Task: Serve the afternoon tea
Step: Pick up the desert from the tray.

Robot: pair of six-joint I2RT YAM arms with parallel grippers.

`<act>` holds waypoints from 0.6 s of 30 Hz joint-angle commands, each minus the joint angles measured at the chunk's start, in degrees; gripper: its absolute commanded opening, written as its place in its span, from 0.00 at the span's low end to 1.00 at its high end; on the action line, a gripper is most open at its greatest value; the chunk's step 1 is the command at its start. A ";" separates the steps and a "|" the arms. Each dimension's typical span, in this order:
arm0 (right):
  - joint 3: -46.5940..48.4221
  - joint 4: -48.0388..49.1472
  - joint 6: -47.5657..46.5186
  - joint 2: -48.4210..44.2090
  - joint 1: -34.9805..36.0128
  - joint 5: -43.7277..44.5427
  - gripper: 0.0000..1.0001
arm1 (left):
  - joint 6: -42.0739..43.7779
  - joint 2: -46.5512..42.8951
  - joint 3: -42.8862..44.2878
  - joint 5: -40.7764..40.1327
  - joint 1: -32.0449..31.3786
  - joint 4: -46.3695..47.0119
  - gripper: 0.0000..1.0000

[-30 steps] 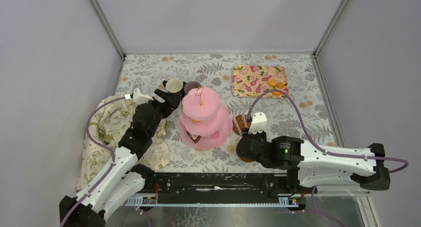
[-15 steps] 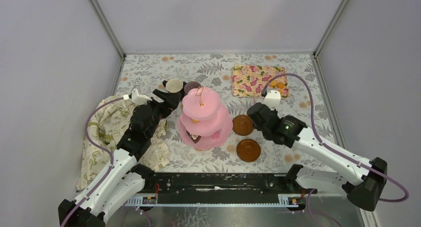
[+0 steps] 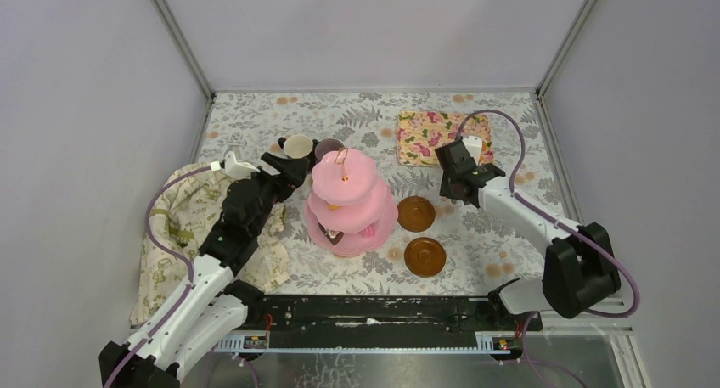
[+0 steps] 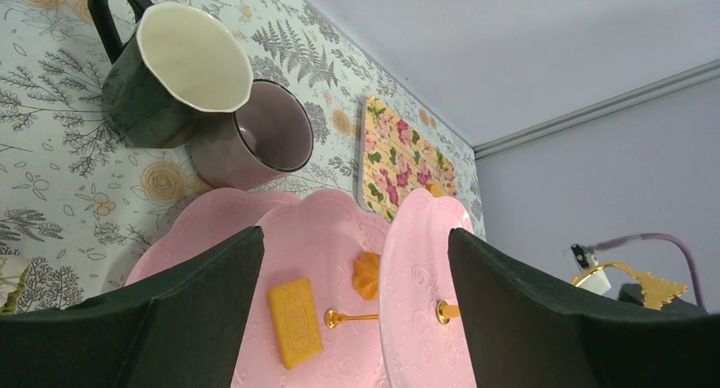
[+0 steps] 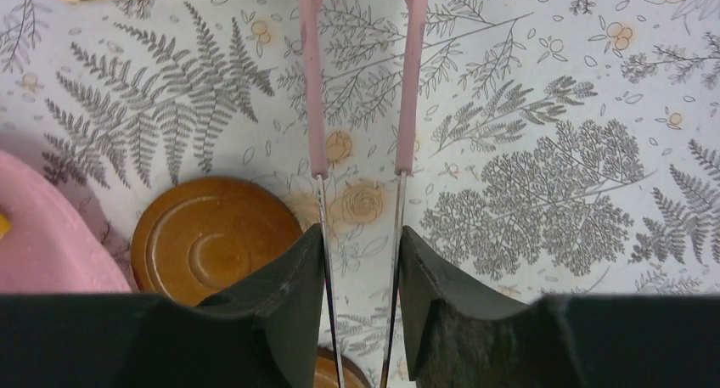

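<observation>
Jaws spread, the left gripper (image 4: 355, 239) hovers beside the cake stand (image 3: 349, 194); the right gripper (image 5: 358, 235) pinches pink-tipped tongs (image 5: 315, 108) by the far-right tray (image 3: 424, 138).

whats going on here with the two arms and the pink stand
Afternoon tea is being laid out. The right hand grips pink tongs, tips apart with nothing between them, above the fern-print tablecloth near the floral tray. The left hand is open beside the pink cake stand, which already carries a few sweets. Two mugs stand empty on its far side, and two saucers lie bare to its right.
</observation>
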 commanded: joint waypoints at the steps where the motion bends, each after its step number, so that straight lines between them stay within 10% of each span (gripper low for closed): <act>1: 4.39 5.04 -2.65 3.10 -3.86 -3.37 0.41 | 0.53 -0.70 -0.08 0.37 0.61 1.95 0.87; 18: 9.15 6.74 -2.96 12.48 -11.19 -7.91 0.41 | 0.72 0.95 -0.28 0.91 1.22 3.10 0.88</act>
